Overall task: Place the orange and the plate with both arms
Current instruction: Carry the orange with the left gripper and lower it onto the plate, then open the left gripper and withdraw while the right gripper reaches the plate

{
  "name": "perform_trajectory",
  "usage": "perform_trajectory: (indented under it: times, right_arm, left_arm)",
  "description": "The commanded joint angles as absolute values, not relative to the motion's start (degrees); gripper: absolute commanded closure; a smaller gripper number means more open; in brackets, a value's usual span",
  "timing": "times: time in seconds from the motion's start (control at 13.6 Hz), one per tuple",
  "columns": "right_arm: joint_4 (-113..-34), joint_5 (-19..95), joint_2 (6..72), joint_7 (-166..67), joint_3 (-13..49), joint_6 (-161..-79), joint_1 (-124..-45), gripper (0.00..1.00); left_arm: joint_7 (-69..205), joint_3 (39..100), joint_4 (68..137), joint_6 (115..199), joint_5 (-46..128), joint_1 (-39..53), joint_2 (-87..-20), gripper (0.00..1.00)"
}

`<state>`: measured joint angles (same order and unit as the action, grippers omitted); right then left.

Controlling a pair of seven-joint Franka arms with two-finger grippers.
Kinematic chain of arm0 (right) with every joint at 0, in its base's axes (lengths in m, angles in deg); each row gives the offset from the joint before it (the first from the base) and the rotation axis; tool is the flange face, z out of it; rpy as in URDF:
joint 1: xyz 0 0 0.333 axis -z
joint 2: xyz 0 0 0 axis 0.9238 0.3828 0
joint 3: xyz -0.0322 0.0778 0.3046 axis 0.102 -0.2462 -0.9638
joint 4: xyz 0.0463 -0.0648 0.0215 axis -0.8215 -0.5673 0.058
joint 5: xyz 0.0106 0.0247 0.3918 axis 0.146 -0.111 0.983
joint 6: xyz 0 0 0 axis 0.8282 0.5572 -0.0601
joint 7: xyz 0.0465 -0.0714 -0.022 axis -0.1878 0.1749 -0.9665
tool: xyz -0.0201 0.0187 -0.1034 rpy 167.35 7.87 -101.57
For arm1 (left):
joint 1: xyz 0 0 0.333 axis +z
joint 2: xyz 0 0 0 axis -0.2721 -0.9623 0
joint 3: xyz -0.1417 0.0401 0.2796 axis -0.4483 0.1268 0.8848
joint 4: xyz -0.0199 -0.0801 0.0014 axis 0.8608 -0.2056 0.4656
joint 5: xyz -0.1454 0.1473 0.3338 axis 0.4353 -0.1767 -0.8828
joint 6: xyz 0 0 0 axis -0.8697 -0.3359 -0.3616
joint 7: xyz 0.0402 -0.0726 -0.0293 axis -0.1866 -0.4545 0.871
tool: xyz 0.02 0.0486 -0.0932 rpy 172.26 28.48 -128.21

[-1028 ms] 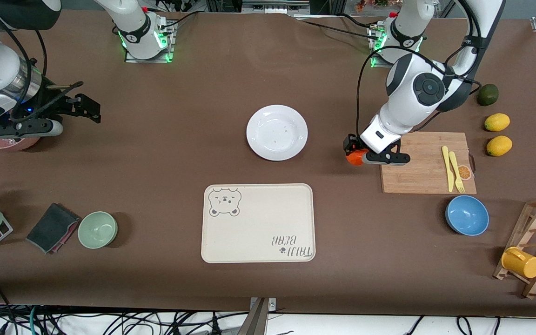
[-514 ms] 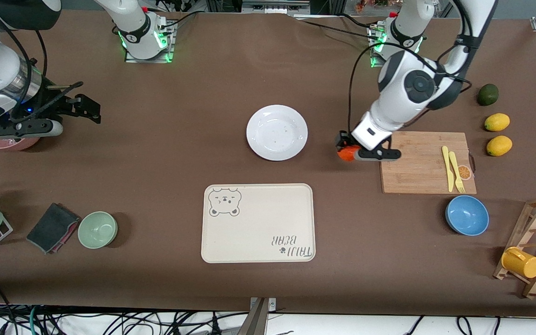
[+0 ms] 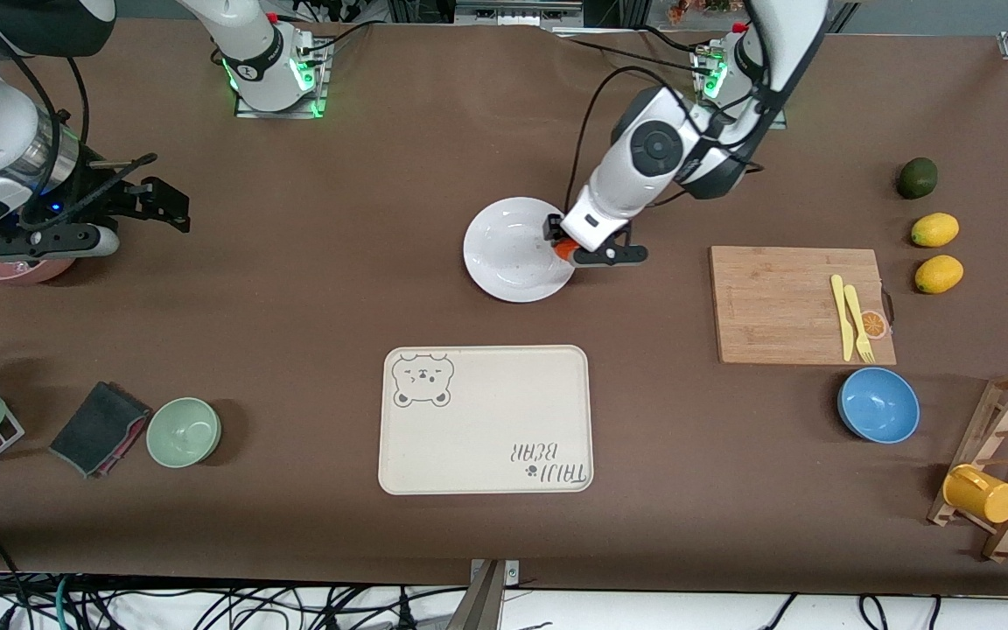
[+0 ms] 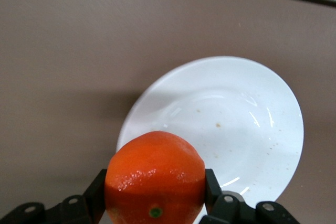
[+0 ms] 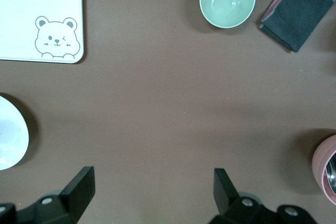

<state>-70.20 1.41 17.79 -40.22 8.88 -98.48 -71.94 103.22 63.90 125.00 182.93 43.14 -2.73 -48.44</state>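
Brown table [image 3: 294, 306]; cream tray [image 3: 486, 420] nearer camera than white plate [image 3: 508, 254]

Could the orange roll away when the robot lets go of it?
It might. The left gripper holds the orange over the plate's edge, not its middle, so a release here could send it over the shallow rim onto the table. The glossy plate may also let it slide. The right gripper waits open, away from the plate.

The left hand [image 3: 563, 248] grips the orange [image 3: 563, 251] over the plate [image 3: 504, 254] rim; the right hand [image 3: 173, 206] waits.
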Motion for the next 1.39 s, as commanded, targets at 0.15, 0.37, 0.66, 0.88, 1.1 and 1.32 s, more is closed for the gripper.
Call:
perform_trajectory:
  times: [0.15, 0.37, 0.66, 0.88, 1.1, 1.32]
  right_arm:
    - [-70.57, 2.11, 17.48, -39.88, 8.78, -98.96, -71.8, 0.0]
    - [-70.57, 2.11, 17.48, -39.88, 8.78, -98.96, -71.8, 0.0]
    - [-70.48, 2.03, 17.83, -39.88, 8.69, -98.87, -71.97, 0.0]
    - [-70.39, 1.76, 18.62, -39.97, 8.69, -98.34, -71.97, 0.0]
    - [-70.3, 1.68, 18.62, -40.23, 8.69, -98.17, -73.46, 0.0]
    - [-69.61, 2.03, 20.19, -40.85, 8.78, -97.73, -74.26, 0.0]
  left_arm:
    - [112.65, 65.41, 115.91, 182.84, 43.7, -9.87, -56.41, 1.0]
    - [112.3, 66.91, 114.85, 182.93, 43.61, -10.84, -58.26, 0.99]
    - [111.77, 69.02, 114.76, 185.03, 43.27, -11.72, -60.46, 0.78]
    - [112.2, 69.99, 114.76, 185.13, 42.47, -12.07, -60.55, 0.0]
    - [112.73, 70.07, 114.67, 184.52, 42.56, -11.9, -58.1, 0.0]
    - [111.6, 74.11, 114.76, 179.79, 42.38, -9.19, -51.26, 0.0]
